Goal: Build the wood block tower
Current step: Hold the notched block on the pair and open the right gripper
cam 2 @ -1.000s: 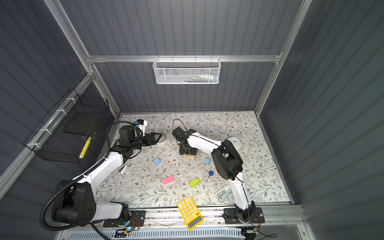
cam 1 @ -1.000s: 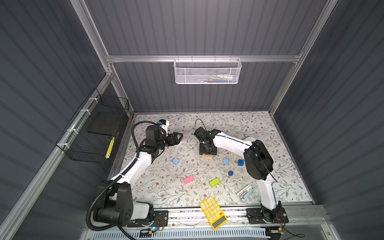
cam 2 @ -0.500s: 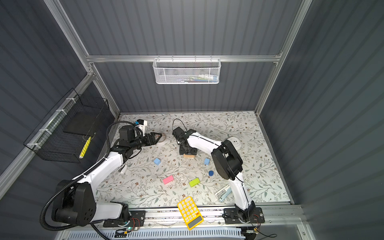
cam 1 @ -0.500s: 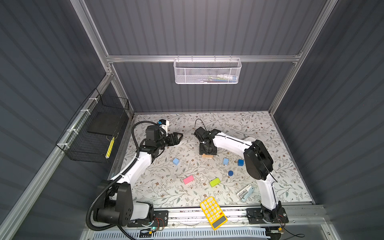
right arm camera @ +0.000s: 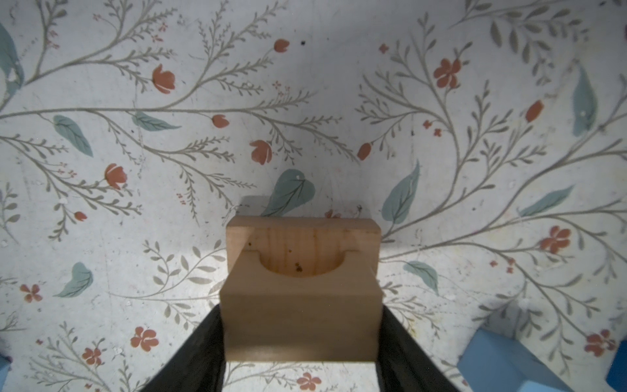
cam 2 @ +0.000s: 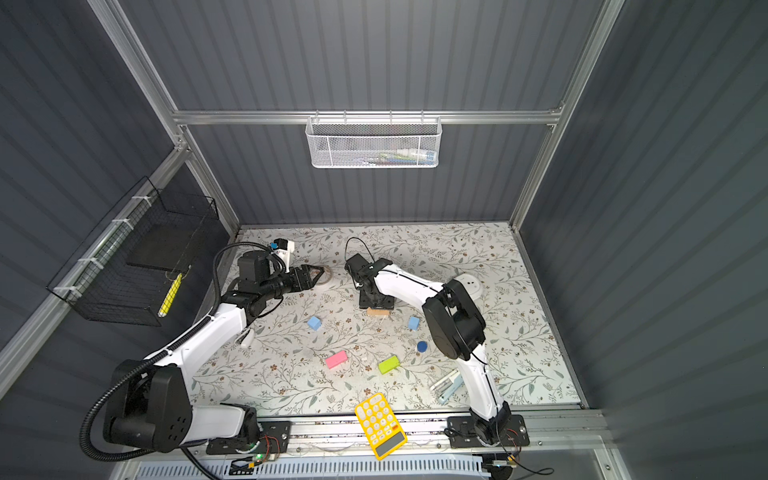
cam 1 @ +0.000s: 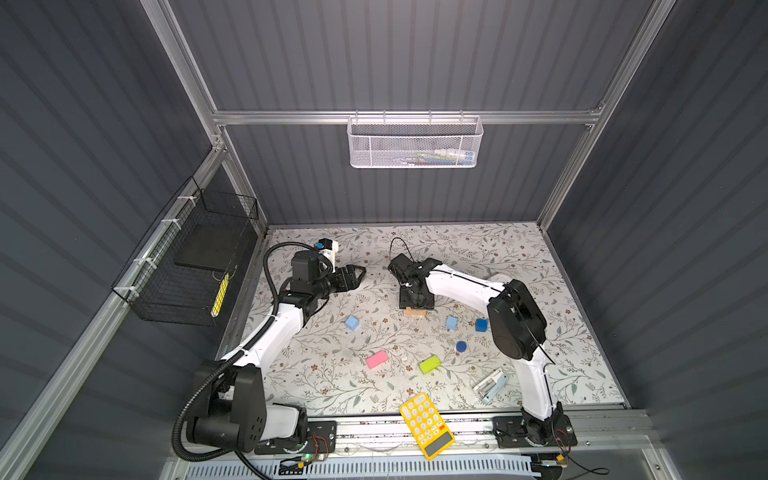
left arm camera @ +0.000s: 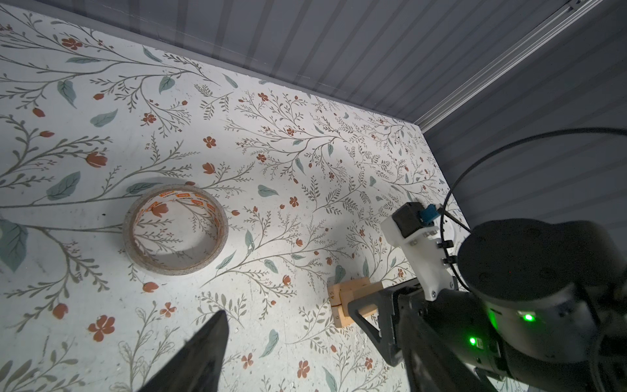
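Observation:
My right gripper (cam 1: pixel 415 302) points straight down at mid-table, shut on a tan wood block (right arm camera: pixel 298 305) with a round notch. That block rests over another tan bar (right arm camera: pixel 302 234), making a low tan stack (cam 1: pixel 414 311) (cam 2: pixel 377 311) (left arm camera: pixel 349 302). My left gripper (cam 1: pixel 359 274) (left arm camera: pixel 305 325) hovers open and empty at the back left. Loose on the mat lie two light-blue cubes (cam 1: pixel 352 323) (cam 1: pixel 451 323), a dark-blue cube (cam 1: pixel 481 325), a dark-blue cylinder (cam 1: pixel 461 346), a pink bar (cam 1: pixel 377 359) and a lime-green bar (cam 1: pixel 429 364).
A tape roll (left arm camera: pixel 174 230) (cam 2: pixel 328 274) lies flat just beyond the left gripper. The yellow calculator (cam 1: pixel 427 424) overhangs the front rail, and a pale-blue stapler (cam 1: pixel 492 385) lies at the front right beside the right arm's base link.

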Robot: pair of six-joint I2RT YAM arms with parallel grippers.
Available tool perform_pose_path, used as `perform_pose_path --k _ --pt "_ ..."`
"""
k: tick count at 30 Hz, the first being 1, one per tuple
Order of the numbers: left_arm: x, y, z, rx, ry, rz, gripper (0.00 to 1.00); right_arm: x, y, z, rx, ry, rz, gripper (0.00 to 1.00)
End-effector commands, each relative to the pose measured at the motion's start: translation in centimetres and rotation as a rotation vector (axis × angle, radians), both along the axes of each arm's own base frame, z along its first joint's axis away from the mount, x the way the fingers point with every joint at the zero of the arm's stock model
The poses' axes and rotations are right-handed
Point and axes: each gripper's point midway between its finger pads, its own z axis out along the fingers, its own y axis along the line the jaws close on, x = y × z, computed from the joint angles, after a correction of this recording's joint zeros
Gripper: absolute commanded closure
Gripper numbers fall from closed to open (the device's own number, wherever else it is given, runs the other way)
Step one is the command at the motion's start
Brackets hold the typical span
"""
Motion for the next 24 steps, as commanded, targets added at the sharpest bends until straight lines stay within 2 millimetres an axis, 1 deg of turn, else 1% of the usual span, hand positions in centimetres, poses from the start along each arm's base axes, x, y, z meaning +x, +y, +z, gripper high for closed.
perform_pose_path --k 1,17,24 --pt "-0.05 0.14 -0.29 0.008 0.006 -0.013 0.21 -0.19 -0.19 -0.04 -0.024 0.003 -0.006 0.41" --pt "-0.06 0.13 -0.26 0.009 0.006 -0.015 0.21 -0.18 -0.11 0.19 -0.014 -0.003 -0.004 0.25" --pt "-0.04 0.13 -0.23 0.009 0.004 -0.014 0.21 -0.19 -0.14 0.52 -0.01 -0.009 -0.004 0.22"
